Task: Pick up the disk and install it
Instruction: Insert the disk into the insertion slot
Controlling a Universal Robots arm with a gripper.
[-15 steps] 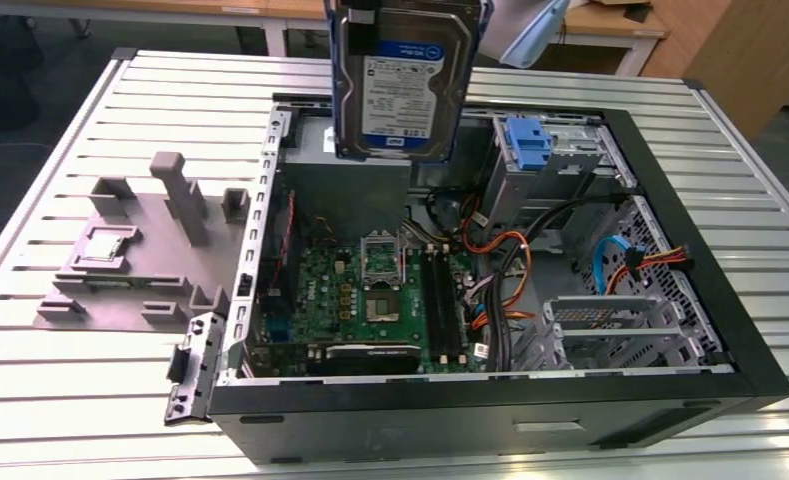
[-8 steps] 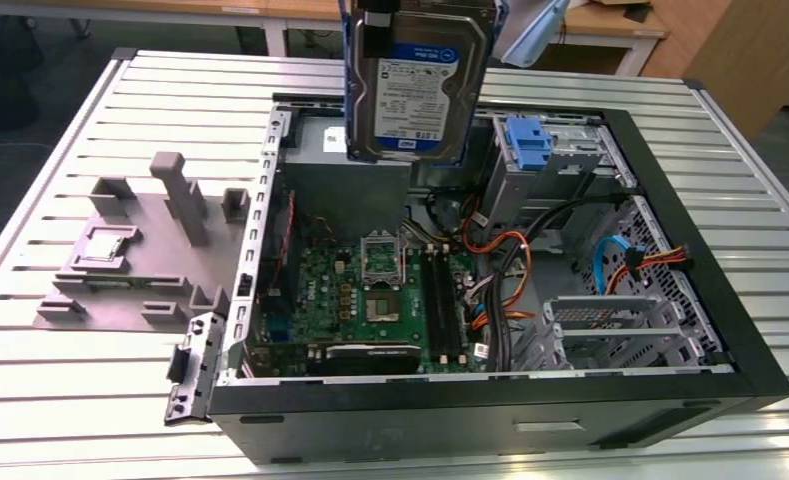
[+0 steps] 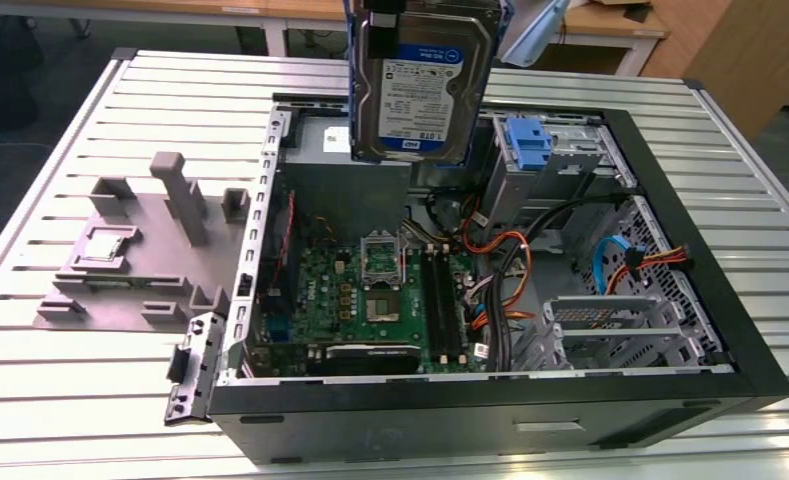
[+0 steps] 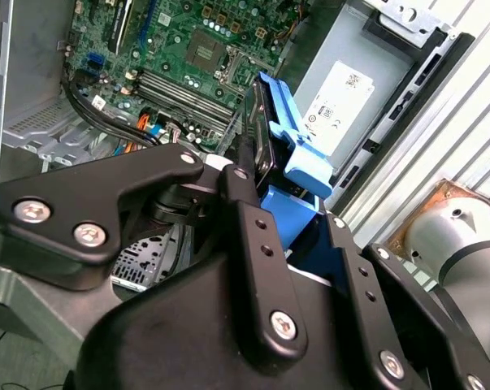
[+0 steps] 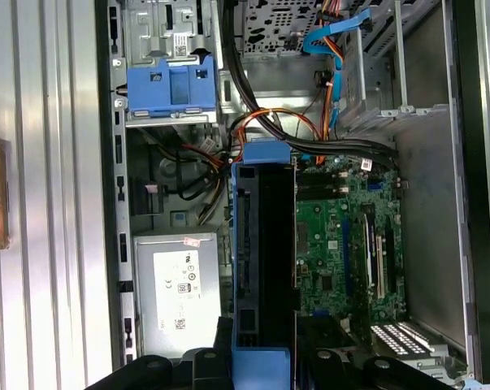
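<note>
The disk (image 3: 418, 85), a silver-grey hard drive with a white-and-blue label in a blue plastic carrier, hangs upright above the back of the open computer case (image 3: 714, 370). In the first wrist view the disk (image 5: 265, 260) shows edge-on over the motherboard and the power-supply box. In the second wrist view its blue carrier (image 4: 293, 146) sticks out past the black fingers (image 4: 243, 203). My gripper (image 4: 287, 207) is shut on the disk, holding it by its upper end, and its black fingertips flank the carrier (image 5: 263, 364).
An upright blue bracket (image 3: 528, 150) sits in the drive bay at the case's back right. The grey power-supply box (image 5: 175, 292), green motherboard (image 3: 367, 290), orange and blue cables (image 3: 608, 260) and a metal cage (image 3: 621, 325) are inside. A grey fixture (image 3: 141, 250) stands on the slatted table (image 3: 74, 400).
</note>
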